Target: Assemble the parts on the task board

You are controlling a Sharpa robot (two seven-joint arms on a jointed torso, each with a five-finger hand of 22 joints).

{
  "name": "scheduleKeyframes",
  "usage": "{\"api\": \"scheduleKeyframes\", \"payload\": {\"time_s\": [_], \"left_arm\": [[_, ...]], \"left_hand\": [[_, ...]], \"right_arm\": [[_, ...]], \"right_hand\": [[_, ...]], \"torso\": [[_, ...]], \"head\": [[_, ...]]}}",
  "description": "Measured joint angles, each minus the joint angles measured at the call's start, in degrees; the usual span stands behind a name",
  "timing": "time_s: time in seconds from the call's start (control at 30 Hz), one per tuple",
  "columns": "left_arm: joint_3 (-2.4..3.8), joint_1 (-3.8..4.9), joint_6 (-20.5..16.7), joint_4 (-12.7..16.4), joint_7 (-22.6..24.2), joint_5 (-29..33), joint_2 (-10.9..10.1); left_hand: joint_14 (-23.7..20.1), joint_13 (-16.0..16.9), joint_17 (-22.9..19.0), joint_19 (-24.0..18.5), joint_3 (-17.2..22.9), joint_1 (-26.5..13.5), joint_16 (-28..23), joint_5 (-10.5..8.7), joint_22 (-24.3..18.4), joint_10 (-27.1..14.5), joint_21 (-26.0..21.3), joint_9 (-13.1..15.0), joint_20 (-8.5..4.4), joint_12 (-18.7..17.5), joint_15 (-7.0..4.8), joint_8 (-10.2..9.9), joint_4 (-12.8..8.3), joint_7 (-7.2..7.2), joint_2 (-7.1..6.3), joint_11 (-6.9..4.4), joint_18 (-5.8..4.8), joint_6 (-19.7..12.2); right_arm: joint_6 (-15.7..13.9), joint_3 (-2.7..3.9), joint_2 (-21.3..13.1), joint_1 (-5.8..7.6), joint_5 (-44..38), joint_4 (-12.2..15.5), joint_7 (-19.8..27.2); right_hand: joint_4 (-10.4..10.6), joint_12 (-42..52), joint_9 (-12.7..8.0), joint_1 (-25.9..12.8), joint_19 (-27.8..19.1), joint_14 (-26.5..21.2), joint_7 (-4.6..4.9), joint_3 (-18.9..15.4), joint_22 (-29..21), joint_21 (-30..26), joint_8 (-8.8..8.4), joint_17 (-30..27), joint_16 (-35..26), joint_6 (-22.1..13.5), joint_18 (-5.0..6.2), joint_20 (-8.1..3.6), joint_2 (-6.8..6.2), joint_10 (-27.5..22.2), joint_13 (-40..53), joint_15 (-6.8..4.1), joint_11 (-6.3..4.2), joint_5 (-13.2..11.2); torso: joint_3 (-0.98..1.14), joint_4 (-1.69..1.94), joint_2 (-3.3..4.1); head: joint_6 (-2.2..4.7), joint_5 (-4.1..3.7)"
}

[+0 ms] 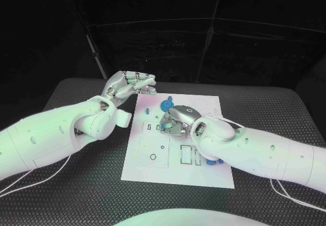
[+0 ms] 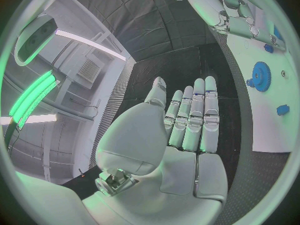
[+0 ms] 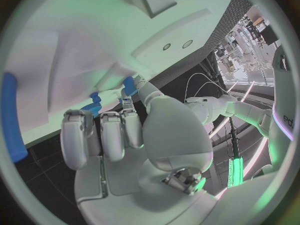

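A white task board point(image 1: 178, 167) lies in the middle of the black table point(image 1: 272, 108). The right hand point(image 1: 178, 120) rests on the board's middle, fingers curled down around a small blue part point(image 3: 129, 85), while a blue gear point(image 1: 167, 104) sits near the board's far edge. The left hand point(image 1: 127, 84) hovers at the board's far left corner, fingers straight and together, holding nothing.

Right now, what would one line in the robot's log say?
left hand: empty, at board edge | right hand: on board, fingers at small blue part | blue gear: on board
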Motion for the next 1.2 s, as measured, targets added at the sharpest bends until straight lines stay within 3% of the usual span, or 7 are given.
{"api": "scheduleKeyframes", "payload": {"time_s": [0.33,0.43,0.87,0.97,1.2], "left_arm": [[0.00,0.00,0.00,-0.04,0.00,0.01,0.00],[0.00,0.00,0.00,-0.05,0.00,0.01,0.00],[0.00,0.00,0.01,-0.01,0.00,0.02,-0.01],[0.00,0.00,0.01,-0.02,0.00,0.02,-0.01],[0.00,0.00,0.03,-0.12,-0.02,0.02,-0.02]], "left_hand": [[0.00,0.00,0.00,0.00,0.00,0.00,0.00,0.00,0.00,0.00,0.00,0.00,0.00,0.00,0.00,0.00,0.00,0.00,0.00,0.00,0.00,0.00],[0.00,0.00,0.00,0.00,0.00,0.00,0.00,0.00,0.00,0.00,0.00,0.00,0.00,0.00,0.00,0.00,0.00,0.00,0.00,0.00,0.00,0.00],[0.00,0.00,0.00,0.00,0.00,0.00,0.00,0.00,0.00,0.00,0.00,0.00,0.00,0.00,0.00,0.00,0.00,0.00,0.00,0.00,0.00,0.00],[0.00,0.00,0.00,0.00,0.00,0.00,0.00,0.00,0.00,0.00,0.00,0.00,0.00,0.00,0.00,0.00,0.00,0.00,0.00,0.00,0.00,0.00],[0.01,0.00,-0.06,0.00,-0.01,0.00,0.00,0.00,0.00,0.00,-0.27,0.00,0.00,0.00,0.01,0.00,-0.32,0.00,0.00,0.00,0.00,0.00]], "right_arm": [[0.34,-0.12,-0.10,-0.18,-0.18,-0.24,-0.49],[0.34,-0.12,-0.09,-0.17,-0.20,-0.25,-0.57],[0.06,-0.11,-0.07,-0.15,-0.24,-0.43,-0.66],[-0.08,-0.14,-0.08,-0.17,-0.24,-0.48,-0.71],[-1.39,-0.20,-0.21,-0.24,-0.15,-0.45,-0.59]], "right_hand": [[0.26,-0.89,-0.60,-1.19,-0.21,0.00,1.20,-0.16,0.00,0.00,-2.09,0.04,-0.27,-3.06,0.01,0.21,-1.01,-0.10,0.00,0.43,0.94,0.02],[0.39,-0.90,-0.67,-1.42,0.00,0.00,1.26,-0.04,0.00,0.00,-2.16,0.04,-0.27,-3.39,0.01,0.42,-1.24,0.05,0.00,0.83,1.08,0.00],[0.98,-0.89,-0.70,-2.00,-0.20,0.00,1.38,-0.63,0.00,0.00,-2.17,0.03,-0.37,-3.70,0.01,0.62,-1.84,-0.10,0.00,0.83,1.34,-0.78],[1.86,-1.13,-0.95,-3.01,-0.40,-0.13,1.53,-1.52,0.00,0.00,-2.65,0.03,-0.53,-5.03,0.01,0.82,-2.86,-0.09,0.00,0.97,1.35,-2.87],[4.24,-1.37,-1.98,-4.16,-0.52,-0.09,2.88,-5.35,0.00,-0.23,-2.66,0.02,-0.53,-12.54,0.00,1.74,-4.08,-0.09,0.00,2.18,2.57,-2.87]], "torso": [[-0.01,0.01,0.00],[-0.01,0.01,0.00],[0.00,0.01,0.00],[0.00,0.01,0.00],[0.01,0.01,0.00]], "head": [[-0.18,0.08],[-0.23,0.08],[-0.39,-0.09],[-0.39,-0.10],[-0.39,0.00]]}}
